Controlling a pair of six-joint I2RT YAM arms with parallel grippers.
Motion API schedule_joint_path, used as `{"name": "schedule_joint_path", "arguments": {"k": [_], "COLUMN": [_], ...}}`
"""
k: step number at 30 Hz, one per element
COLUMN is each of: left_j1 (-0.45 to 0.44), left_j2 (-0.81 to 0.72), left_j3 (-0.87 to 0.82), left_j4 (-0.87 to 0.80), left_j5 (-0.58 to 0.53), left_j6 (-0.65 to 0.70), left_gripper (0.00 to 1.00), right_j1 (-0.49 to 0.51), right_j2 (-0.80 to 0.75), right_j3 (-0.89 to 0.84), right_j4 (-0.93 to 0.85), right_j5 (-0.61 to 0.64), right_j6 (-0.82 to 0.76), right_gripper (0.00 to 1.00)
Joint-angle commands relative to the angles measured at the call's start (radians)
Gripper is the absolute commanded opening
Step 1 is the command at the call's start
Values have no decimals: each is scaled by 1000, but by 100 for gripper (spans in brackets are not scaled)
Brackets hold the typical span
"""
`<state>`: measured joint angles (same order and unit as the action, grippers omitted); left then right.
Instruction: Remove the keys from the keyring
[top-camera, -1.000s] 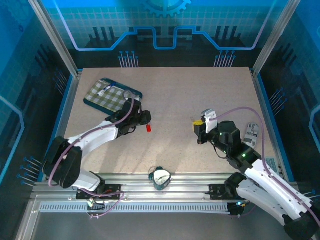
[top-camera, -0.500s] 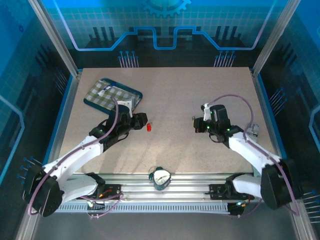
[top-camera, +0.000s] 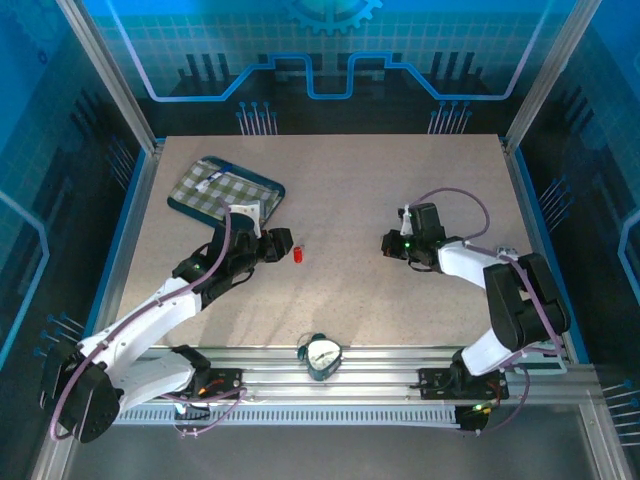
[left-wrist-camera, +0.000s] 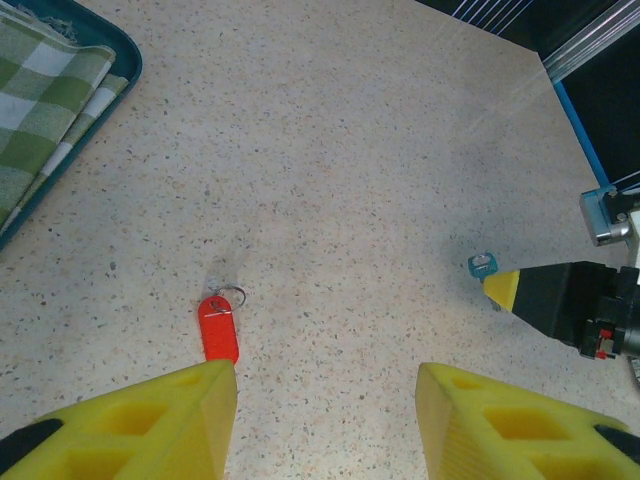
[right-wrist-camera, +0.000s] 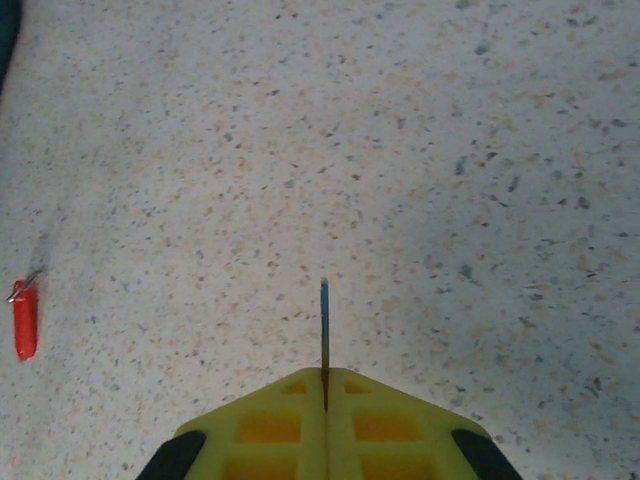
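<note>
Teal tray (left-wrist-camera: 128, 75) with a checked cloth (left-wrist-camera: 40, 110) sits off to the left gripper's (left-wrist-camera: 325, 385) far left. That gripper's spread wide, holding nothing. The little red keyring (left-wrist-camera: 218, 328) lies right at its left fingertip. The right gripper (right-wrist-camera: 325, 375) is pinched shut on the key (right-wrist-camera: 324, 325), a thin grey-blue sliver seen edge-on.

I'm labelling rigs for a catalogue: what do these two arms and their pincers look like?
The left arm and right arm have white shells with black joints; a lilac cable loops along each. A green light glows on the right arm. The left pincer and right pincer each have two chunky yellow fingers with moulded hollows and black bases.
</note>
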<state>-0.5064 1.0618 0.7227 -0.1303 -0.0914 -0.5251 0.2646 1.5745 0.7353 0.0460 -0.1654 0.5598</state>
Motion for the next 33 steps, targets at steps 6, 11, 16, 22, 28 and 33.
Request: {"name": "schedule_joint_path", "arguments": {"k": [6, 11, 16, 22, 28, 33], "left_j1": [-4, 9, 26, 54, 195, 273], "left_j2": [-39, -51, -60, -55, 44, 310], "left_j3": [11, 50, 99, 16, -238, -319], "left_j4": [-66, -134, -202, -60, 479, 844], "left_j5": [-90, -169, -386, -662, -660, -671], "left_j6": [1, 34, 105, 351, 498, 550], "left_gripper": [71, 99, 99, 99, 99, 99], "right_j1": [-80, -102, -106, -61, 11, 25], "right_j2": [-114, -287, -432, -471, -358, -115], "right_j3": [-6, 2, 30, 44, -196, -254], "right_j4": [-68, -219, -312, -291, 352, 659], "right_j5": [28, 143, 309, 648, 770, 857], "right_j6": [-27, -83, -141, -198, -517, -622], "right_gripper": [48, 100, 100, 100, 100, 100]}}
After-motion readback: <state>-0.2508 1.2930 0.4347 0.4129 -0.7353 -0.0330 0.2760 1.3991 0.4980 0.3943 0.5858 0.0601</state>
